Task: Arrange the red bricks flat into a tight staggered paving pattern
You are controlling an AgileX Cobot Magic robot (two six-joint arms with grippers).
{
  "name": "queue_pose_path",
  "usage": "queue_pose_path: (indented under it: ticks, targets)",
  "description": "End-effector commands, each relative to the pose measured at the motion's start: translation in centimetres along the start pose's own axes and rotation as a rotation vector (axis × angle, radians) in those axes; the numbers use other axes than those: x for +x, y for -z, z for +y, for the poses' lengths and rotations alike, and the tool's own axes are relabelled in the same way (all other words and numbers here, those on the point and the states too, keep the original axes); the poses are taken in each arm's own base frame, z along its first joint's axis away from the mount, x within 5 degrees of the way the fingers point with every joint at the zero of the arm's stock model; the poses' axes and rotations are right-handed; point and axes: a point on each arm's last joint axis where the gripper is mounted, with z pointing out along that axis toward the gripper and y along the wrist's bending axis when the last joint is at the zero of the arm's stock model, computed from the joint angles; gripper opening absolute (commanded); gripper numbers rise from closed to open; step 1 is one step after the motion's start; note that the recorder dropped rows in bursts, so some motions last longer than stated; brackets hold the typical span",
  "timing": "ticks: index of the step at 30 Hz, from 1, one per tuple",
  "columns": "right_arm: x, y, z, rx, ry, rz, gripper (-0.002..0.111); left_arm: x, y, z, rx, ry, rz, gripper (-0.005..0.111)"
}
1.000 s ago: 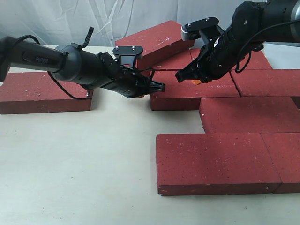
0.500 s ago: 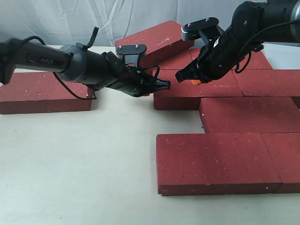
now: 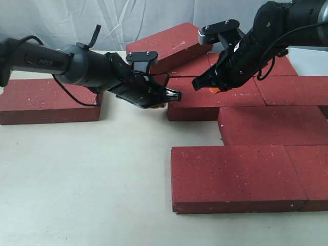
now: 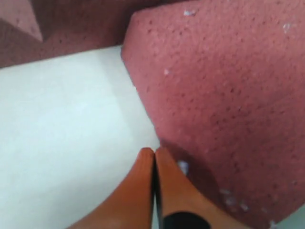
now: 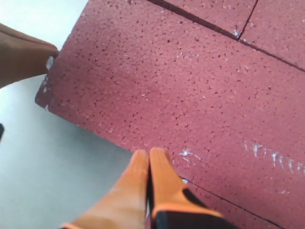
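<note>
Red bricks [image 3: 241,174]: lie flat in staggered rows, table's [image 3: 92,174] right side. Lone brick [image 3: 48,100]: apart at left. Back brick [image 3: 169,43]: leans on others. L gripper [image 3: 174,95]: tips pressed together, empty, at mid brick's [image 3: 225,100] left end. R gripper [image 3: 197,84]: likewise, hovers over its top.

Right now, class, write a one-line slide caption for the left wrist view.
Shut left gripper poised at the edge of a speckled red brick lying on a pale table.

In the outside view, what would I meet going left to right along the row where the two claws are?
lone red brick → left gripper → right gripper → red brick at the right edge
</note>
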Motion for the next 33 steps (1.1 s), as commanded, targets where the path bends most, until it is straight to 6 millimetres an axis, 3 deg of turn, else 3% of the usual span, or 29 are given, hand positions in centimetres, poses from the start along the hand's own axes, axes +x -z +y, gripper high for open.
queue_pose_path:
  ticks: [1, 10, 15, 17, 19, 21, 22, 26, 28, 33]
  targets:
    - [-0.1, 0.4, -0.2, 0.004, -0.004, -0.009, -0.001, -0.2, 1.1, 2.4, -0.008, -0.013, 0.069, 0.000]
    - [-0.1, 0.4, -0.1, -0.010, -0.026, -0.012, -0.001, 0.7, 4.5, 3.3, -0.072, -0.078, 0.041, 0.000]
    - [0.1, 0.3, 0.1, -0.027, -0.038, 0.008, -0.001, 0.2, 8.3, 2.6, -0.081, -0.132, -0.030, 0.000]
    - [0.7, 0.1, 0.1, -0.025, -0.033, 0.027, -0.001, -0.1, 10.8, 3.0, -0.110, -0.146, -0.096, 0.000]
    - [1.1, -0.2, 0.2, -0.023, -0.029, 0.041, -0.001, -0.2, 12.4, 3.6, -0.130, -0.149, -0.124, 0.000]
    - [1.8, -0.6, 0.2, -0.021, -0.032, 0.051, -0.001, 0.0, 14.0, 5.4, -0.173, -0.128, -0.145, 0.000]
    - [2.4, -0.9, 0.2, -0.023, -0.038, 0.063, -0.001, 0.2, 14.6, 7.3, -0.214, -0.110, -0.146, 0.000]
    - [2.5, -1.0, 0.3, -0.030, -0.055, 0.061, -0.001, 0.6, 15.1, 11.0, -0.322, -0.074, -0.192, 0.000]
    - [2.5, -1.0, 0.3, -0.035, -0.062, 0.060, -0.001, 0.5, 14.7, 11.8, -0.355, -0.099, -0.208, 0.000]
    - [2.5, -1.0, 0.4, -0.038, -0.067, 0.061, -0.001, 2.1, 11.9, 13.4, -0.369, -0.078, -0.123, 0.000]
